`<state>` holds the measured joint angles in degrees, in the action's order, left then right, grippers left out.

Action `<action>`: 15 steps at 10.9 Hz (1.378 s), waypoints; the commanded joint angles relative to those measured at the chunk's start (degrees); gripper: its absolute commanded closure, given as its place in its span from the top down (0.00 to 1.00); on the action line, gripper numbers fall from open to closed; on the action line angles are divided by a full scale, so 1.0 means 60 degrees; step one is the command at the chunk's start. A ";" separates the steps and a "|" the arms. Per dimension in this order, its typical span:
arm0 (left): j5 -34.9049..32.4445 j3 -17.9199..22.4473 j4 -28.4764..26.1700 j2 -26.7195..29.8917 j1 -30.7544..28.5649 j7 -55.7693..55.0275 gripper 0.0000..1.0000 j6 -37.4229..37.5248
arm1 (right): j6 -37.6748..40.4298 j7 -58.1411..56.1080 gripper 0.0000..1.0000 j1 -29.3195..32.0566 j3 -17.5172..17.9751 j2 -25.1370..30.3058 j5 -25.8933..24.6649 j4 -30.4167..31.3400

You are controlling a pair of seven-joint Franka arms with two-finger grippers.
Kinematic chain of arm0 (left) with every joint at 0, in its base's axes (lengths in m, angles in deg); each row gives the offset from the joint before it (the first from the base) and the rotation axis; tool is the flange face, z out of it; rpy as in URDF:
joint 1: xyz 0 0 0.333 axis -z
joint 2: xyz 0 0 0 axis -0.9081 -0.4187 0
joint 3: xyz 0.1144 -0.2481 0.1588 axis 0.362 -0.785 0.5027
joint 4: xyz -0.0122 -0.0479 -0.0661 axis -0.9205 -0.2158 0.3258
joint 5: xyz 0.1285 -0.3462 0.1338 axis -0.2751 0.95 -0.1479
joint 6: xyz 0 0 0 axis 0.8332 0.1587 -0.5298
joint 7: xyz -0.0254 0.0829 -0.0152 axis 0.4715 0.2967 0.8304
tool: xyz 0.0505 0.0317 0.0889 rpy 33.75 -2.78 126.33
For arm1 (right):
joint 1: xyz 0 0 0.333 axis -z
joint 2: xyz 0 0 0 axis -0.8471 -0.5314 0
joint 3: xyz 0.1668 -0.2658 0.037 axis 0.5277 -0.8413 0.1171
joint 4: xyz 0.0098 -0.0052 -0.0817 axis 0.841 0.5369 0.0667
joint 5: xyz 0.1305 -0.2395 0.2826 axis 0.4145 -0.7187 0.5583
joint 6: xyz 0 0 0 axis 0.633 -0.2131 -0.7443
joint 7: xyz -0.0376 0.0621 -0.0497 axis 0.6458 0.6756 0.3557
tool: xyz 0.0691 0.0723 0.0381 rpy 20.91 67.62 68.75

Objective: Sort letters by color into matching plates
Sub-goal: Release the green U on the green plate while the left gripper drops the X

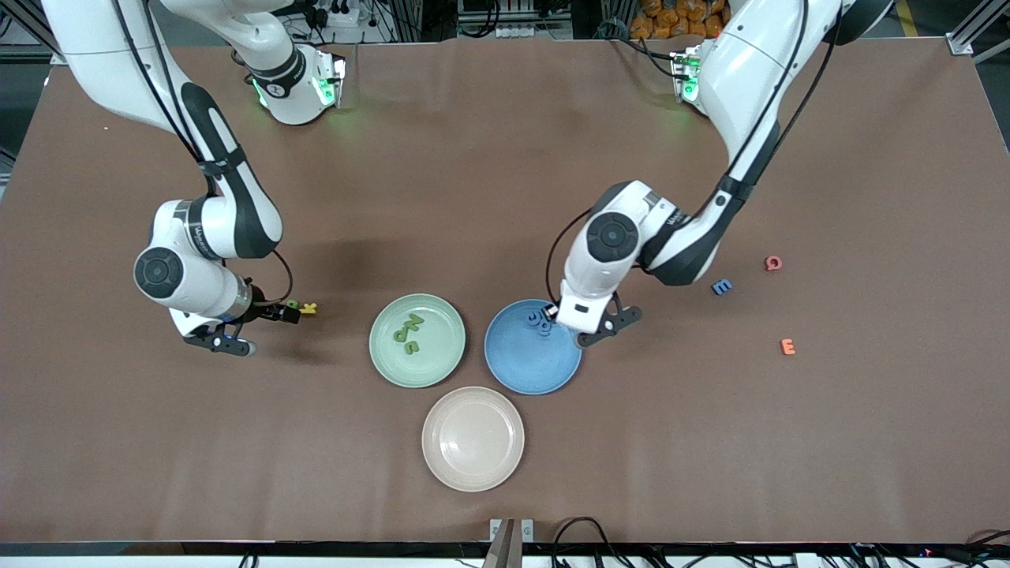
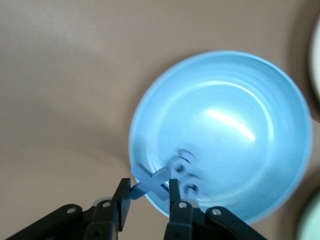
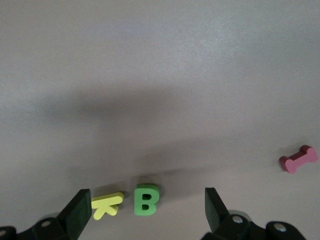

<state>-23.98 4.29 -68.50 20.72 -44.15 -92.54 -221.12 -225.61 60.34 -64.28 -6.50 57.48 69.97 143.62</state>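
The right gripper (image 3: pixel 145 212) stood spread wide over the green B (image 3: pixel 146 200), which lay upright beside a yellow K (image 3: pixel 105 205). Over the blue plate's (image 2: pixel 260 165) rim, the left gripper (image 2: pixel 148 197) pinched a blue X (image 2: pixel 150 182), tilted.

Blue letters (image 2: pixel 186 172) blurred, unreadable

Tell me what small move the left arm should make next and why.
Probably open the left gripper and drop the blue X. The fingers are shut on it right at the blue plate's rim, beside the blue letters already inside. The right gripper hangs open over the green B.
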 commanded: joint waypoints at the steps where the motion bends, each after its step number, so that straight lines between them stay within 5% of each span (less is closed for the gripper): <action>1: -0.0071 0.0046 0.0343 -0.0031 0.0555 -0.0716 0.00 -0.0146 | -0.0825 -0.0090 1.00 0.0272 0.0149 0.0504 -0.0189 0.0868; 5: -0.0041 0.0046 0.0329 -0.0090 0.0819 -0.1756 0.00 -0.1129 | -0.1677 -0.0514 1.00 0.0477 0.0149 0.0695 -0.0189 0.1719; 6: -0.0027 0.0046 0.0329 -0.0090 0.0834 -0.1786 0.37 -0.1129 | -0.1692 -0.0515 1.00 0.0477 0.0149 0.0710 -0.0189 0.1777; 7: -0.0041 0.0046 0.0329 -0.0090 0.0820 -0.1786 0.99 -0.1129 | -0.1735 -0.0515 1.00 0.0477 0.0149 0.0710 -0.0189 0.1807; 15: -0.0202 0.0149 0.0066 0.0013 0.0001 -0.0485 1.00 -0.0047 | -0.2248 -0.0515 1.00 0.0375 0.0149 0.0477 -0.0189 0.2042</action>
<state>-23.98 5.45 -67.61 20.36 -41.96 -98.98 -224.07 -237.77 57.44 -62.53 -6.17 59.40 69.70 154.21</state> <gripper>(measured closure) 0.000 0.000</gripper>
